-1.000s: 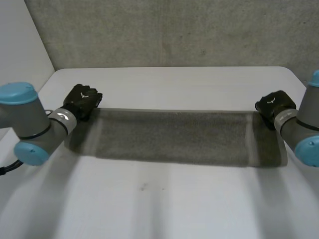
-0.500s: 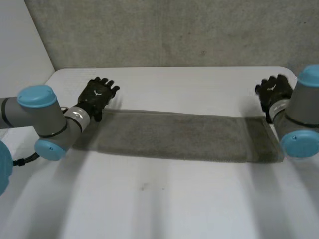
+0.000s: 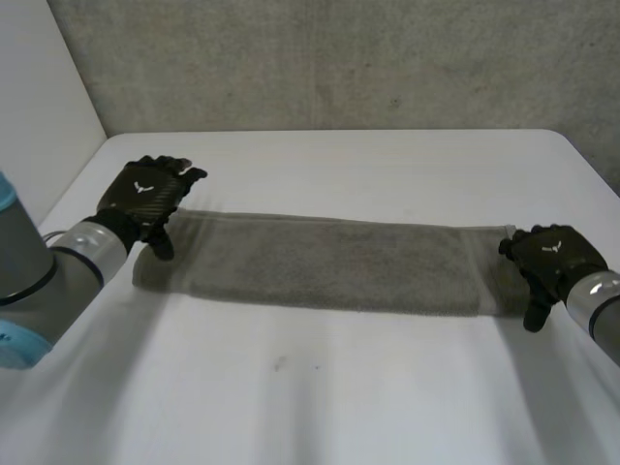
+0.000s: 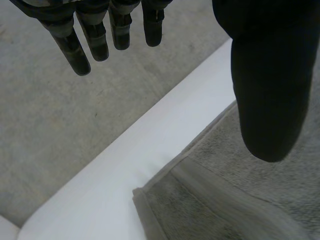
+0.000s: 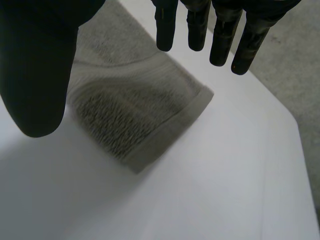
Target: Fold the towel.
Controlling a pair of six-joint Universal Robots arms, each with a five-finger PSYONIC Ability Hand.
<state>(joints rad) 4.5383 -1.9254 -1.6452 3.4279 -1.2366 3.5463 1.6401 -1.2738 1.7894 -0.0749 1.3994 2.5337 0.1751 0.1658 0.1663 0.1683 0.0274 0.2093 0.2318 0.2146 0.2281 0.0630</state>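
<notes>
A grey towel (image 3: 329, 263) lies flat on the white table (image 3: 339, 387) as a long, narrow folded strip running left to right. My left hand (image 3: 145, 199) hovers over the strip's left end, open, fingers straight and holding nothing. In the left wrist view the towel's corner (image 4: 200, 195) lies below my left hand's thumb (image 4: 267, 95), apart from it. My right hand (image 3: 550, 262) is over the strip's right end, open and empty. In the right wrist view the towel's end (image 5: 135, 115) lies beneath my right hand's fingers (image 5: 200, 25), untouched.
A grey wall (image 3: 339, 58) stands behind the table's far edge. The table's left far corner is rounded, near a pale side wall (image 3: 39, 97). Bare white tabletop stretches in front of the towel.
Both hands have let go of the towel's ends, opened their fingers and lifted off. The towel now lies released on the table. The right hand has moved nearer to me.
</notes>
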